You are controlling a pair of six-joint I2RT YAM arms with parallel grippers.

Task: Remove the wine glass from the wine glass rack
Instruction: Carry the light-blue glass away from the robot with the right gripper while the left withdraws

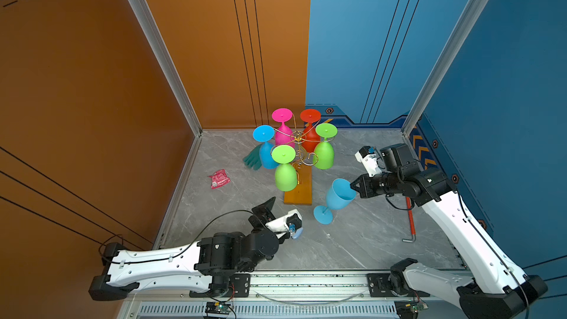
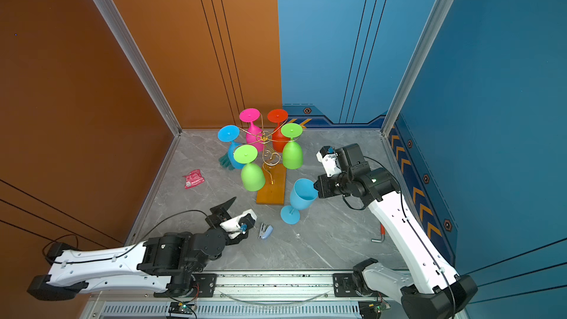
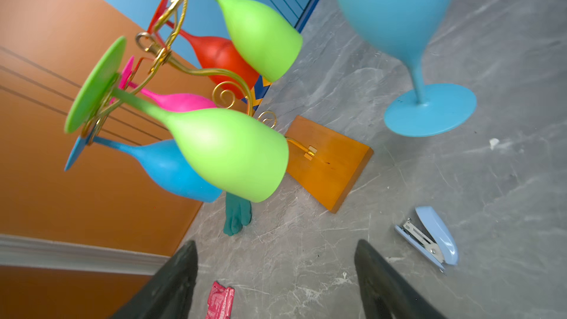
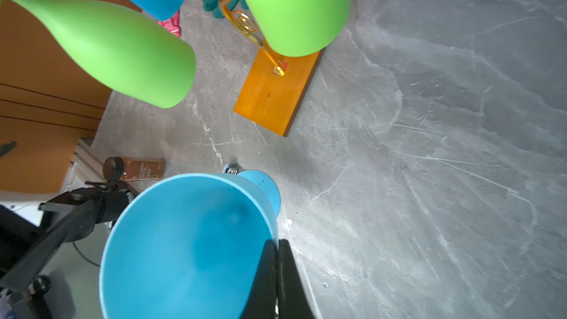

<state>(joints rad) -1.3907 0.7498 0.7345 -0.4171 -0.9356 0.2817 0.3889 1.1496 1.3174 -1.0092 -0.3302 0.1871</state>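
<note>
Here the matte blue wine glass, foot down, is rim-pinched by the right tool; left tool gapes empty.

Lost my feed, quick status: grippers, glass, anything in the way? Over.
Right gripper shut on blue wine glass rim, glass clear of rack. Left gripper open, empty. Stapler near its foot.

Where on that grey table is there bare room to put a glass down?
Widest bare patch: the front of the table, between the stapler and the red-handled hex key. A smaller one lies at the back, between the wine glass rack and the right arm. Crowded around the rack: hanging glasses, teal glove, pink wrapper.
</note>
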